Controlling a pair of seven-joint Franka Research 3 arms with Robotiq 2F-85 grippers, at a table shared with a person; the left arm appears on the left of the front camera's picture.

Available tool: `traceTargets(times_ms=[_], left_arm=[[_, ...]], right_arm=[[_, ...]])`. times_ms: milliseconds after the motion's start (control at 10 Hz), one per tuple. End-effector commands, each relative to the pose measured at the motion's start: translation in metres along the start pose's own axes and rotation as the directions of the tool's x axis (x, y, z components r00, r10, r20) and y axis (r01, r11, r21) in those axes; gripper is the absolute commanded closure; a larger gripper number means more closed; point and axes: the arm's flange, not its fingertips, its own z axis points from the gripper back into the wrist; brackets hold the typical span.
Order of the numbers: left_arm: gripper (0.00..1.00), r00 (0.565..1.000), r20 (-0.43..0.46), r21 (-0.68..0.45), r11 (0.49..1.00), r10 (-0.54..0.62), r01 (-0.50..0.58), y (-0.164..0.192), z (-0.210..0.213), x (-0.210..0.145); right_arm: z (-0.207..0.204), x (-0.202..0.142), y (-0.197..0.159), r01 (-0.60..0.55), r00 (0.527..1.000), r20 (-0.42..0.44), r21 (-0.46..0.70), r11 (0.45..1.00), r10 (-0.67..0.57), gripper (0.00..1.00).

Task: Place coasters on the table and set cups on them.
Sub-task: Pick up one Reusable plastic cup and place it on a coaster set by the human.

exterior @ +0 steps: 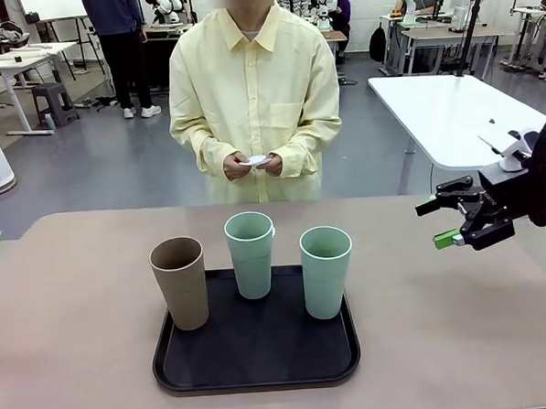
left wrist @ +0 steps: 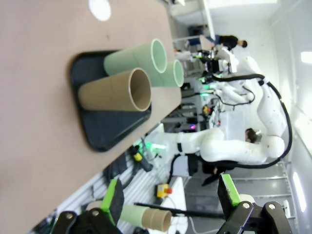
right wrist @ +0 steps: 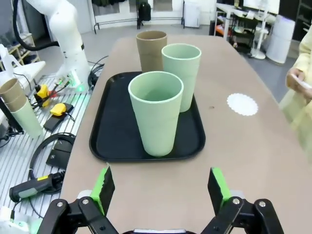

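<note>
One coaster (right wrist: 242, 104) lies flat on the table (exterior: 80, 361), on the person's side of the tray (exterior: 254, 375), while the other coasters (exterior: 255, 160) are in the person's hands (exterior: 237, 166), so two spots are not yet laid. The three cups stand upright on the tray, near one another: the tan cup (exterior: 179, 283) to the left, the middle mint cup (exterior: 250, 254) farther back, the right mint cup (exterior: 327, 270) nearest the right gripper (exterior: 436, 223). That claw hovers beside the tray with jaws spread wide and empty; the left gripper (left wrist: 170, 195) is likewise wide and holds nothing. The likely trouble is a wide finger nudging a neighbouring cup during the reach, since these tall, tapered cups would tip easily; a base could also catch the tray's raised rim on lifting. The thin coaster may slide or crumple if a cup lands off centre, and the person's hands could enter the placing area. Spare cups (right wrist: 17, 105) sit off the table, well apart
</note>
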Motion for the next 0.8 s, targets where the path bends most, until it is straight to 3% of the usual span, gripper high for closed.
traceTargets(times_ms=[0,400,700], left_arm=[[0.0,1.0,-0.004,-0.011,1.0,-0.019,0.019,0.001,0.001,-0.001],[0.0,1.0,-0.004,-0.011,1.0,-0.019,0.019,0.001,0.001,-0.001],[0.0,1.0,-0.004,-0.011,1.0,-0.019,0.019,0.001,0.001,-0.001]], right_arm=[[0.004,0.003,0.004,-0.009,1.0,0.01,-0.012,1.0,0.009,0.0],[0.004,0.001,0.001,0.0,1.0,-0.001,-0.006,1.0,0.0,0.0],[-0.029,-0.021,-0.016,-0.107,0.977,0.194,0.067,0.992,0.093,0.0]])
